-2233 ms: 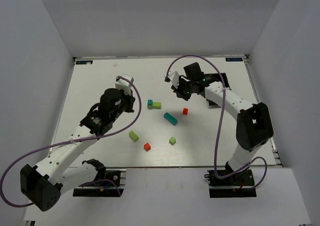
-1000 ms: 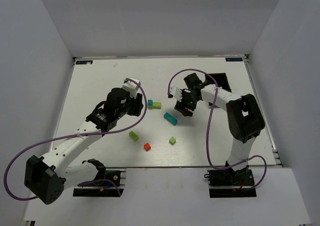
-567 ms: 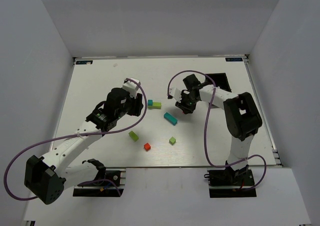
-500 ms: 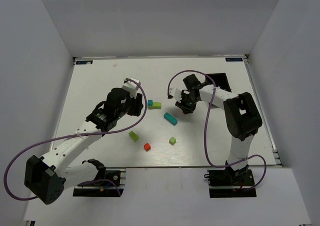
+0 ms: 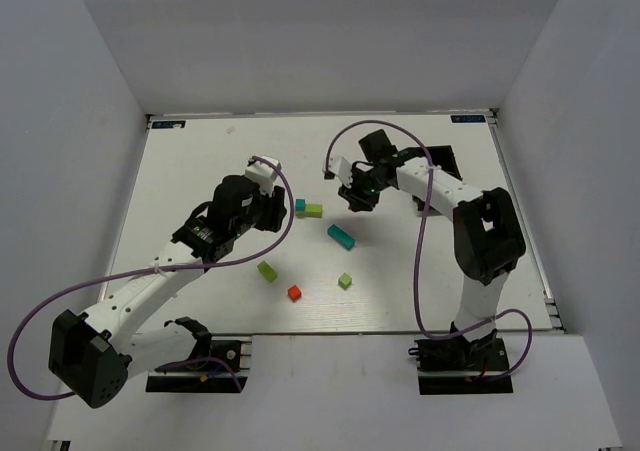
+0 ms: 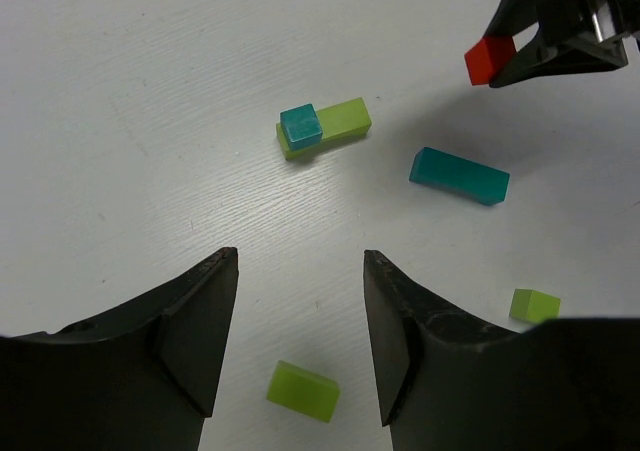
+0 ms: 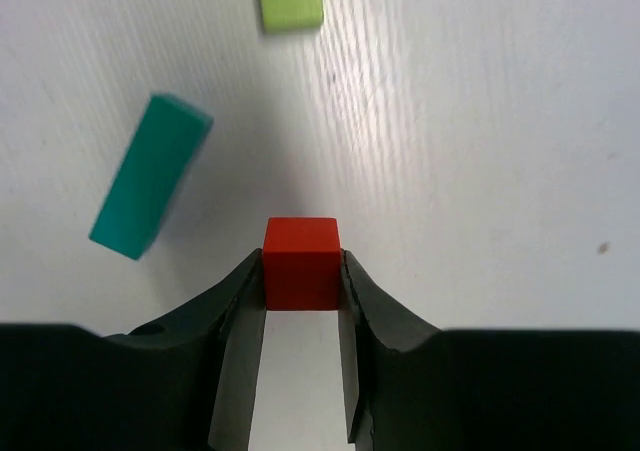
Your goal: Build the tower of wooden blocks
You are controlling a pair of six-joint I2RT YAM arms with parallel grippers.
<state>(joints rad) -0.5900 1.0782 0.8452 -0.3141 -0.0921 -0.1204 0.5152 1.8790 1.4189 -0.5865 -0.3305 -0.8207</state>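
Black box (image 5: 443, 158) at the far right is mostly hidden behind the right arm; contents cannot be told. Right gripper (image 5: 360, 193) clamps one red cube (image 7: 300, 277), lifted off the table. Second red cube (image 5: 294, 292) lies toward the near edge. Teal: one teal bar (image 6: 459, 175), one teal cube (image 6: 301, 127) sitting on a lime-green bar (image 6: 340, 123). Loose: one lime-green block (image 6: 303, 391), one small lime-green cube (image 6: 534, 305). Left gripper (image 6: 298, 271) gapes, holding nothing

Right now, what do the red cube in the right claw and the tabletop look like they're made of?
The red cube is likely painted wood: matte opaque red, crisp edges, no shine. The tabletop is white with fine streaky grain lines, so probably white-painted wood or a wood-grain laminate; I can't tell which.
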